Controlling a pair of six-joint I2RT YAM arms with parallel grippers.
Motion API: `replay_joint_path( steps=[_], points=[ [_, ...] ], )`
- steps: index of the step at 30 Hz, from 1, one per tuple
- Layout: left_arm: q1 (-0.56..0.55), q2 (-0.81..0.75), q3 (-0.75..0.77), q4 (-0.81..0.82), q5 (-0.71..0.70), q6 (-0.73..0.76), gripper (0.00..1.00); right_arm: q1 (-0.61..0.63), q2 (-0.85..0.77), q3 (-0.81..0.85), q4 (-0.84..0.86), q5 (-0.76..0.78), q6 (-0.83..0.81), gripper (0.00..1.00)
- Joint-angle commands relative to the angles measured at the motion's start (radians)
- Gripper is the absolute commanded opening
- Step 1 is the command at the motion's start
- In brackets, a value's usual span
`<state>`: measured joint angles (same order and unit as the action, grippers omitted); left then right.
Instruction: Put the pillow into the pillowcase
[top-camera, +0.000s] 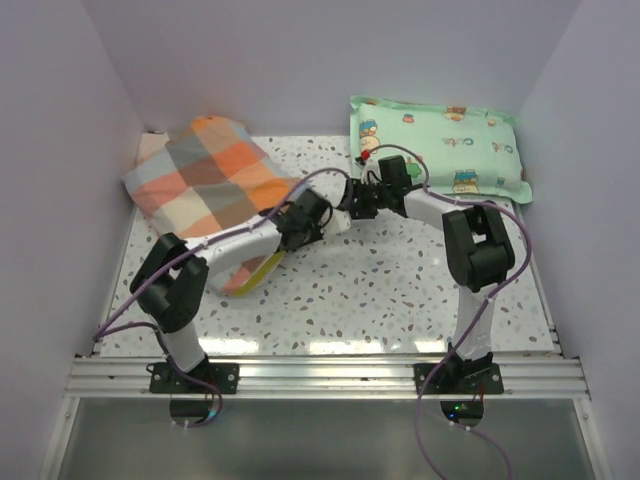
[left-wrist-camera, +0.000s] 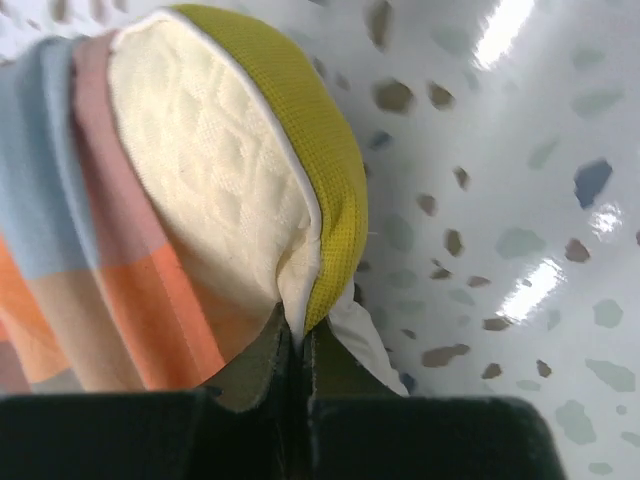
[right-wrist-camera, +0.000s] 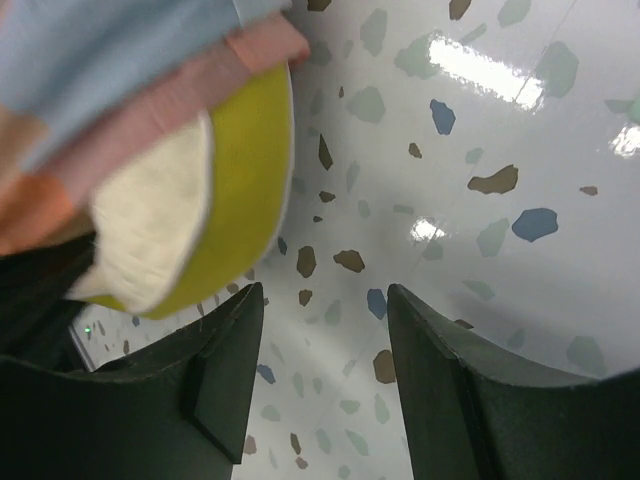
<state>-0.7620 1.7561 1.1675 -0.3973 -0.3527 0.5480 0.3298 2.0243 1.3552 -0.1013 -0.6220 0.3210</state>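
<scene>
On the left of the table (top-camera: 400, 290), you have most of the pillow (left-wrist-camera: 220, 190) inside the pillowcase (top-camera: 205, 175), one yellow-edged end left to tuck, pinched tight by your left gripper (left-wrist-camera: 298, 342), your right gripper (right-wrist-camera: 325, 320) spread wide and empty beside it.

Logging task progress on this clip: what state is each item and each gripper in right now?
Pillow: partly inside the pillowcase, yellow-edged end sticking out.
Pillowcase: pulled over the pillow, not covering that end.
Mint-green cartoon pillow: lying flat at the back, not held.
Left gripper: jaws shut on the pillow's exposed edge.
Right gripper: jaws open, empty.
</scene>
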Motion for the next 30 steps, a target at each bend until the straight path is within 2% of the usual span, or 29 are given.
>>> replay_joint_path(
  steps=[1, 3, 8, 11, 16, 24, 28, 30],
  points=[
    [0.145, -0.135, 0.277, -0.224, 0.351, -0.062, 0.0, -0.003, -0.039, -0.056, 0.127, -0.054, 0.101, 0.56],
    [0.199, -0.176, 0.368, -0.297, 0.51, -0.054, 0.0, -0.003, -0.032, -0.082, 0.245, -0.087, 0.211, 0.55],
    [0.282, -0.213, 0.49, -0.412, 0.671, -0.089, 0.0, 0.009, -0.038, -0.093, 0.472, -0.114, 0.421, 0.56],
    [0.349, -0.225, 0.523, -0.42, 0.768, -0.128, 0.0, 0.038, -0.061, -0.094, 0.52, -0.076, 0.5, 0.61],
    [0.389, -0.207, 0.581, -0.446, 0.853, -0.177, 0.0, 0.087, -0.073, -0.05, 0.551, 0.002, 0.579, 0.63],
    [0.392, -0.207, 0.571, -0.449, 0.886, -0.192, 0.0, 0.114, 0.028, 0.062, 0.584, -0.028, 0.69, 0.62],
    [0.392, -0.221, 0.523, -0.422, 0.893, -0.209, 0.0, 0.124, 0.059, 0.129, 0.51, -0.018, 0.641, 0.6],
    [0.395, -0.224, 0.515, -0.405, 0.894, -0.218, 0.0, 0.132, 0.082, 0.183, 0.402, 0.03, 0.548, 0.52]
  ],
)
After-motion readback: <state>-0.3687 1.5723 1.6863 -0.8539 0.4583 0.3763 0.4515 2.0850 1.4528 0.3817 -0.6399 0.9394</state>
